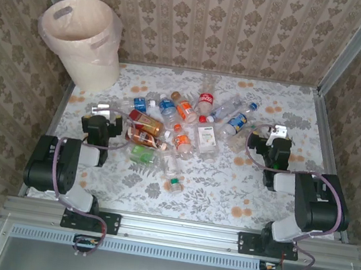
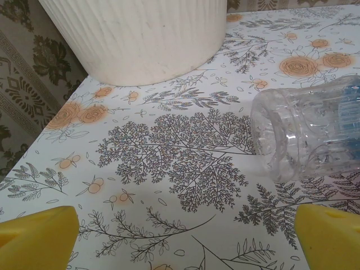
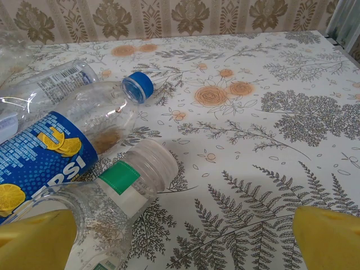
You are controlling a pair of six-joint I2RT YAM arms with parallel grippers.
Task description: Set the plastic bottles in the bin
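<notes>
While plastic bottles [image 1: 183,110] lie scattered, left end effector [image 2: 181,241] and right end effector [image 3: 183,241] gape, seemingly empty.

The floral-patterned counter [image 1: 261,188] carried the plastic bottles [image 1: 185,112], mostly lying on their sides in a loose heap at its middle, and the bin [image 1: 92,67] stood upright at its far left corner.
</notes>
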